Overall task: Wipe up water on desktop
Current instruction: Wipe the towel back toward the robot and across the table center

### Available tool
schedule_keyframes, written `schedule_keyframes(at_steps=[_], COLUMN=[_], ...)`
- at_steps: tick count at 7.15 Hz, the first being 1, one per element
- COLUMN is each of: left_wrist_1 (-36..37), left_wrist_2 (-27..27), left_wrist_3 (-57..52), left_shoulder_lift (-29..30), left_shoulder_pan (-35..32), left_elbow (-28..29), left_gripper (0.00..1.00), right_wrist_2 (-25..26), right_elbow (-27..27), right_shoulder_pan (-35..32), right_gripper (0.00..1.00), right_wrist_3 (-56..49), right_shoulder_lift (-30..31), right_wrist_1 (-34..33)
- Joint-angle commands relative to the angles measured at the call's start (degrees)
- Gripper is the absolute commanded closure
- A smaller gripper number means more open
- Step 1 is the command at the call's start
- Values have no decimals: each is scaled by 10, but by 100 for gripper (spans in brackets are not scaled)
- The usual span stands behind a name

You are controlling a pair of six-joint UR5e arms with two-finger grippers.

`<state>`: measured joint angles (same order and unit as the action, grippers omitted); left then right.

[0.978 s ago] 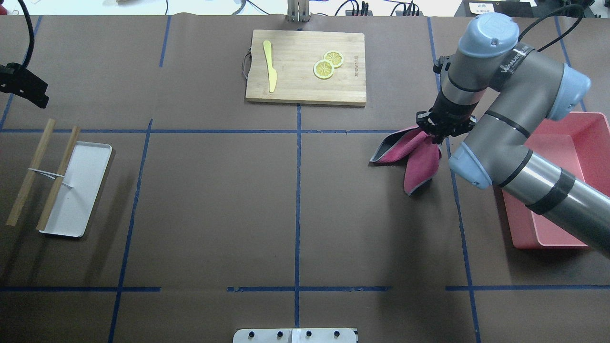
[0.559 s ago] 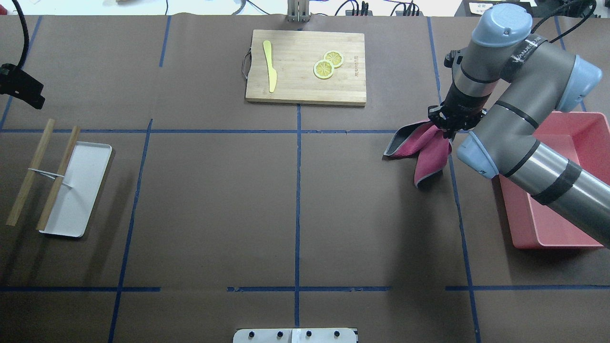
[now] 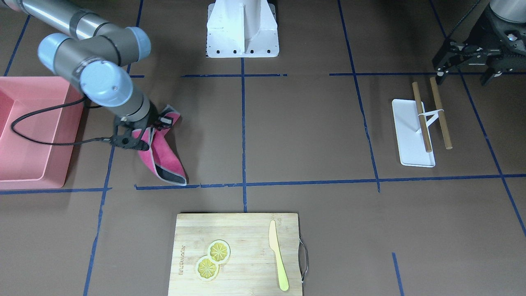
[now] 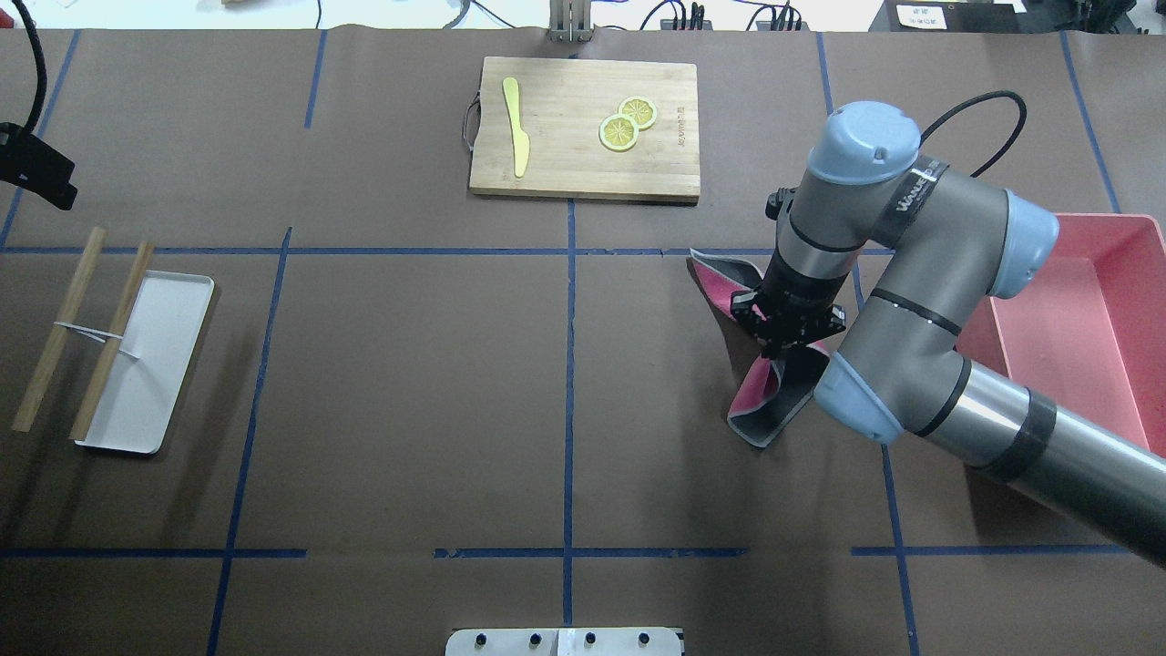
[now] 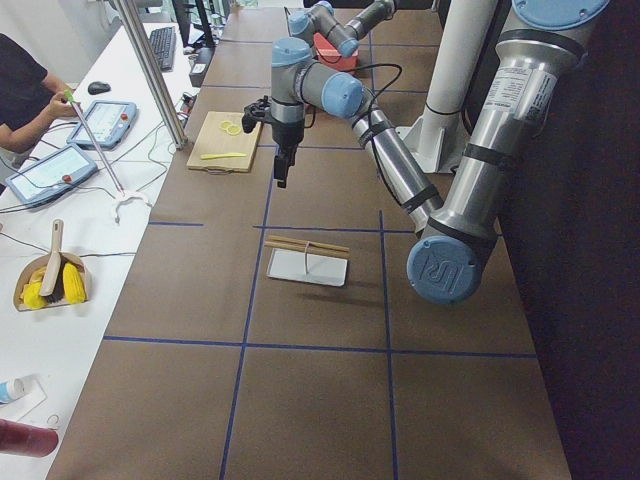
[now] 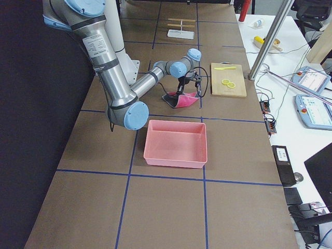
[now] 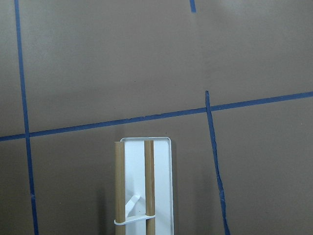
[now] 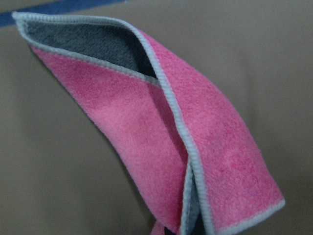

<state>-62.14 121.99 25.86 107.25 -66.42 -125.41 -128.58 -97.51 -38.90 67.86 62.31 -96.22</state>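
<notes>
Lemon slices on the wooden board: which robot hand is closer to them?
Right. The right gripper, clutching the pink cloth, is a short way from the lemon slices; the left gripper hangs far away by the white tray.

Even, bright light casts soft shadows on the matte desktop (image 4: pixel 410 410).

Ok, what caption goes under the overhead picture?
The right gripper holds a pink cloth against the brown desktop beside a pink bin.

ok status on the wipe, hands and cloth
Right hand shut on pink cloth, ends look down on desktop. Left hand open, empty, over white tray. No water visible; pink bin beside, apart.
</notes>
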Motion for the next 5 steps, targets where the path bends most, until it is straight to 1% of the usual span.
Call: schedule_keyframes(at_steps=[1, 2, 3, 4, 5], left_wrist_1=[0, -1, -1, -2, -3], left_wrist_2=[0, 0, 0, 0, 1], left_wrist_3=[-14, -33, -70, -107, -152], left_shoulder_lift=[-1, -14, -30, -54, -79], left_shoulder_pan=[-11, -18, -32, -49, -72], left_elbow=[2, 2, 4, 12, 22], left_gripper=[0, 0, 0, 0, 0], right_wrist_2=[4, 8, 9, 12, 30], right_elbow=[-42, -47, -51, -47, -38], right_shoulder_pan=[81, 100, 104, 102, 72], right_gripper=[100, 100, 100, 100, 100], right_wrist_3=[96, 119, 126, 125, 113], right_shoulder_lift=[0, -1, -2, -1, -1], right_wrist_1=[1, 1, 1, 1, 1])
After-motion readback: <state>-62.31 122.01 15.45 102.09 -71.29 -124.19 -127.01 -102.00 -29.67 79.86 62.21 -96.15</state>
